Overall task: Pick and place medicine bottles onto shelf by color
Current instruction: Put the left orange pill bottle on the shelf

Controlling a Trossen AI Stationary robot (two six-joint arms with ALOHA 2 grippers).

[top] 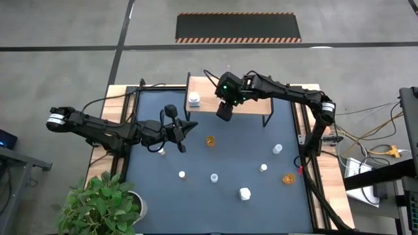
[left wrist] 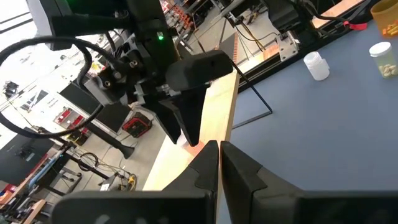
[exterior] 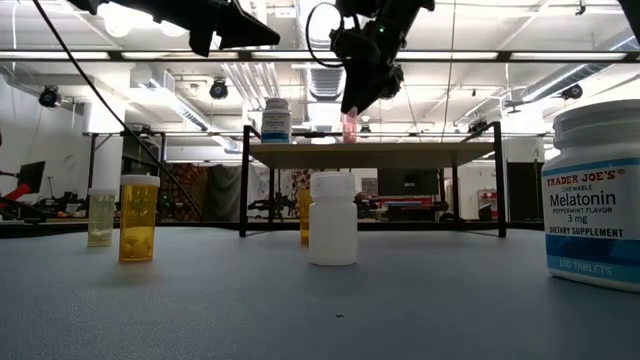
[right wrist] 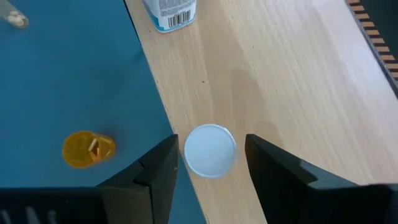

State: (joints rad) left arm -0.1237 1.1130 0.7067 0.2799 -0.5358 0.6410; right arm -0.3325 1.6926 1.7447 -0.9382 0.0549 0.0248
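Shelf (top: 251,104) stands at the upper middle of the high view, its light-wood board on thin black legs at the far edge of the blue mat (top: 222,156). A white bottle (top: 194,99) stands on its left end. The right gripper (top: 225,112) hangs over the board's near edge; in the right wrist view its fingers (right wrist: 158,168) are spread, a white-capped bottle (right wrist: 210,150) standing on the board between them with a gap on each side. In the low view this bottle (exterior: 349,127) shows pinkish under the gripper. Other bottles are scattered on the mat: an orange one (top: 210,140) below the shelf, white ones lower down, another orange one (top: 288,177) at lower right. The left gripper (top: 185,128) hovers over the mat's left part, fingers pressed together, empty.
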